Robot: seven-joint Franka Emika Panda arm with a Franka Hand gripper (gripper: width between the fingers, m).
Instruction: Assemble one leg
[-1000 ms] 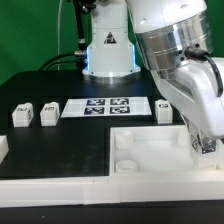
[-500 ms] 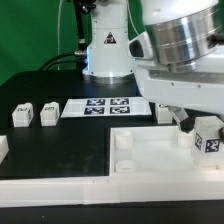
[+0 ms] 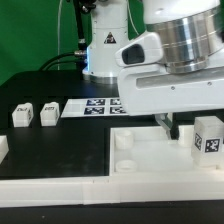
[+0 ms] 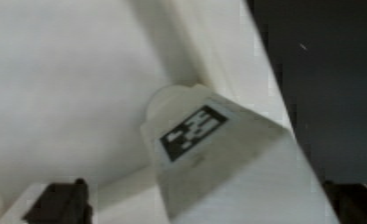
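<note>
A leg, a small white block with a black-and-white marker, stands upright on the large white panel near its corner at the exterior view's right. My gripper hangs just above the panel, with its open fingers on either side of the leg. In the wrist view the leg sits by the panel's edge, between my fingertips. The dark fingertips stand wide apart with nothing held between them.
Two more legs stand on the black table at the exterior view's left. The marker board lies behind the panel. The robot base is at the back. A white part sits at the left edge.
My gripper let go of the leg and opened wide. The leg stays standing on the panel.
</note>
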